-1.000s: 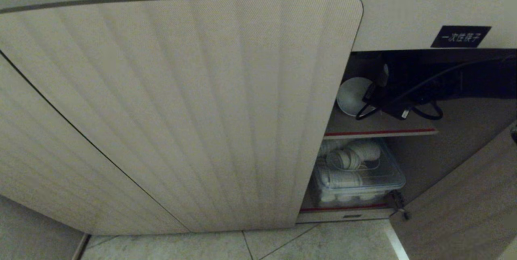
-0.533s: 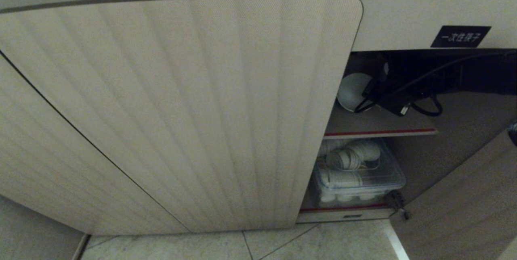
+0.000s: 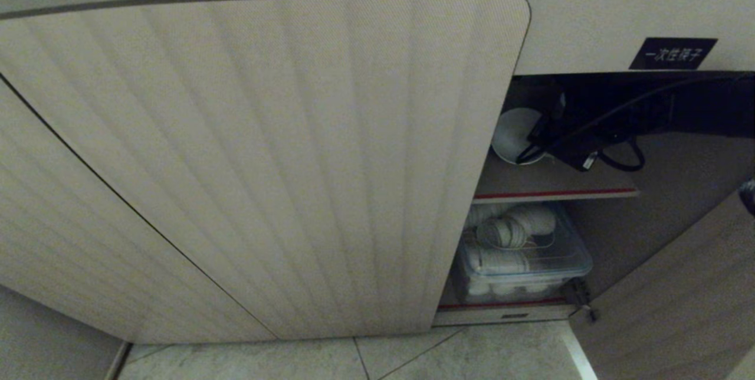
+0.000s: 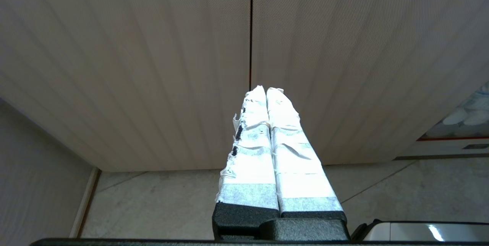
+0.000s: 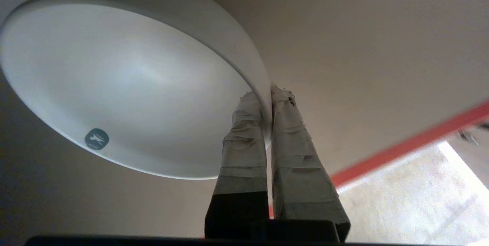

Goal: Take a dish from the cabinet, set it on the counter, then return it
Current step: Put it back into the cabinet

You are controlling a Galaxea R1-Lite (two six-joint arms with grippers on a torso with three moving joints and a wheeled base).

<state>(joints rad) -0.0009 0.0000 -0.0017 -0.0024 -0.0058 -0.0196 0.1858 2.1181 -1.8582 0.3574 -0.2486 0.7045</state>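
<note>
The dish (image 3: 511, 135), a plain white bowl, hangs tilted just above the upper shelf (image 3: 554, 194) of the cabinet (image 3: 265, 161), beside the edge of the ribbed door. My right gripper (image 3: 541, 132) reaches in from the right and is shut on it. In the right wrist view the taped fingers (image 5: 244, 123) pinch the rim of the dish (image 5: 126, 85), one inside and one outside, at the right gripper (image 5: 267, 93). My left gripper (image 4: 266, 90) is shut and empty, parked facing the ribbed doors (image 4: 153, 66). The counter is out of view.
A clear plastic box (image 3: 522, 256) of white dishes fills the lower shelf. The right door (image 3: 678, 309) stands open at the lower right. A black label (image 3: 672, 53) sits above the opening. Tiled floor (image 3: 413, 356) lies below.
My right gripper has lifted the dish slightly over the upper shelf, and the dish now shows smaller, more of it behind the arm. The left arm has not moved.
</note>
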